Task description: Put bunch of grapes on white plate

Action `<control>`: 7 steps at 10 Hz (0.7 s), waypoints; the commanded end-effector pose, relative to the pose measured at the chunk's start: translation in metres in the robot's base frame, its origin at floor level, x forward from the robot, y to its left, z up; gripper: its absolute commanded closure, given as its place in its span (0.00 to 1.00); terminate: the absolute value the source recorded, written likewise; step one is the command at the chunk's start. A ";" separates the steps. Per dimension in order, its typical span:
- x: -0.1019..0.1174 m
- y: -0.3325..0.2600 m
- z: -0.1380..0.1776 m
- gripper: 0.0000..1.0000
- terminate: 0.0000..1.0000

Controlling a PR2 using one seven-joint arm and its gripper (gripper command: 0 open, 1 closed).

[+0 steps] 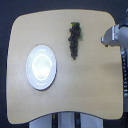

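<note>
Grapes (74, 40) on table (90, 85), apart from white plate (41, 66), tool (106, 39) nr edge

On the table (90, 95), the bunch of grapes (74, 39) lies to the exterior view's right of the white plate (41, 66), apart from it and farther up.

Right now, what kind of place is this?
Probably a robot test room, not a kitchen: one bare wooden table with only a white plate, a bunch of grapes, and a robot arm beside it.
</note>
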 end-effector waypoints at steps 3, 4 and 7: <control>0.011 0.014 -0.005 0.00 0.00; 0.017 0.026 -0.008 0.00 0.00; 0.040 0.070 -0.025 0.00 0.00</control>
